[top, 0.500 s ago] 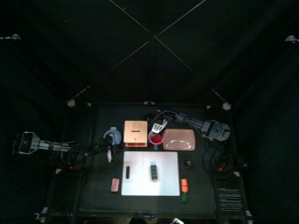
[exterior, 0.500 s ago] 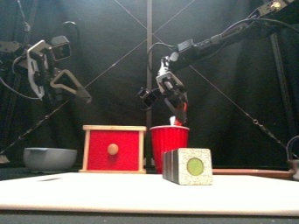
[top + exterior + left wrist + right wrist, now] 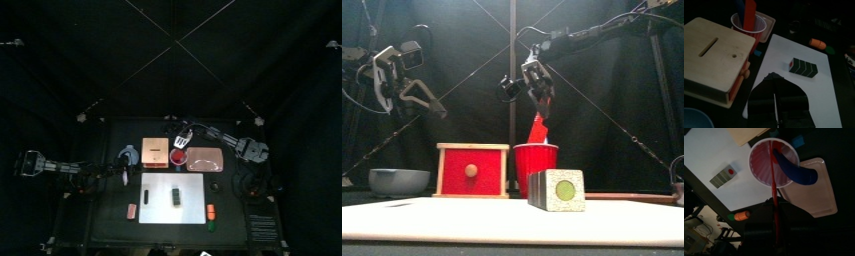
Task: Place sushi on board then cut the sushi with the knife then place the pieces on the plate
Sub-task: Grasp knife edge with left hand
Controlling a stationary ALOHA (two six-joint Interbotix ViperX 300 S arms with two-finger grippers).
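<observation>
Risk: red toy knife, clamped at its handle by right tool, hangs with its tip inside the rim of red cup. If I traverse early, the blade may snag and tip the cup. Knife long axis: near vertical, blade down. Sushi roll lies on white cutting board, long axis front-to-back, end face forward. Left tool rests at left; I cannot tell its state.

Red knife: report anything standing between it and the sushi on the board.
The red cup's wall. The right hand holds the red knife with its blade in the red cup; the sushi lies on the white board in front of the cup, with open space between cup and sushi.
</observation>
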